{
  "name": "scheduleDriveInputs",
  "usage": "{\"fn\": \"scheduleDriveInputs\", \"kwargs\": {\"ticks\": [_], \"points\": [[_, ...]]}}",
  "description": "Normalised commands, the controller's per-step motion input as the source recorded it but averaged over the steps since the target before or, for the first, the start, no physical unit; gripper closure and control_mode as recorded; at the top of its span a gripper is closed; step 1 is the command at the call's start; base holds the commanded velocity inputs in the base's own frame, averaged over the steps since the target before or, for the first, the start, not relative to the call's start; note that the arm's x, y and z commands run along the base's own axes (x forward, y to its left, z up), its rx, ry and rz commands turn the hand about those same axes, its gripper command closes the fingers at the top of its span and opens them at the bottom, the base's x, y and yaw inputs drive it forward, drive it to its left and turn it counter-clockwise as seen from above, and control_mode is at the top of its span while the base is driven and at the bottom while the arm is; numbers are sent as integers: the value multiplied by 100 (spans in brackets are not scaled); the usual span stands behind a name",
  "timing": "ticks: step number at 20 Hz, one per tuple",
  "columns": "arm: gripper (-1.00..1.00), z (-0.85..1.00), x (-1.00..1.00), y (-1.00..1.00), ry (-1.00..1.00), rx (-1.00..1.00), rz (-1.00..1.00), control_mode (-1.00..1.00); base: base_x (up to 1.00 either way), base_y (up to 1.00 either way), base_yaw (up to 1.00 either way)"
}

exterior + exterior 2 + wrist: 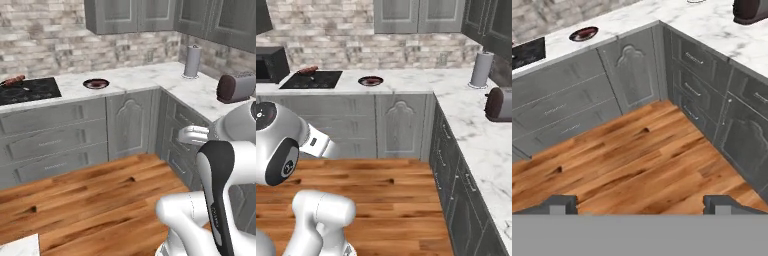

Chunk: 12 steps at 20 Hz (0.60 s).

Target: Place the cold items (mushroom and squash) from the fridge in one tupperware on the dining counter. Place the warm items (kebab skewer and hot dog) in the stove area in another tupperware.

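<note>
My fingers stood wide apart and held nothing; in the hand view their two dark tips rose over bare wooden floor, well clear of any cabinet.

Going from the left in the left base view, the black stove top lay set into the marble table, and on its far left corner rested a reddish, elongated thing. I took it for one of the warm items, the hot dog or the kebab skewer, though it was too small to tell which. To the right of the stove sat a small dark bowl with something reddish in it, apart from the stove's edge. Further right, in the corner, stood a paper towel roll, upright, and on the right-hand run of table a dark toaster.

I saw no tupperware, fridge, mushroom or squash from where I stood.

As I judged it, I was between grasps, travelling across the kitchen with my arm tucked in and nothing carried, so no item was being placed at this moment. The warm half of the task looked nearest to hand. The next move, I thought, called for driving closer to the stove, then reaching over the table edge and coming down with the fingers set across the reddish thing.
</note>
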Motion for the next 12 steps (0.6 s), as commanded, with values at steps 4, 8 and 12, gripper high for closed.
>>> {"fn": "scheduleDriveInputs", "kwargs": {"ticks": [4,8,12], "points": [[-100,0,0,0,0,0,0,100,100,5,1],[-100,0,0,0,0,0,0,100,100,11,0],[-100,0,0,0,0,0,0,100,97,43,-1]]}}
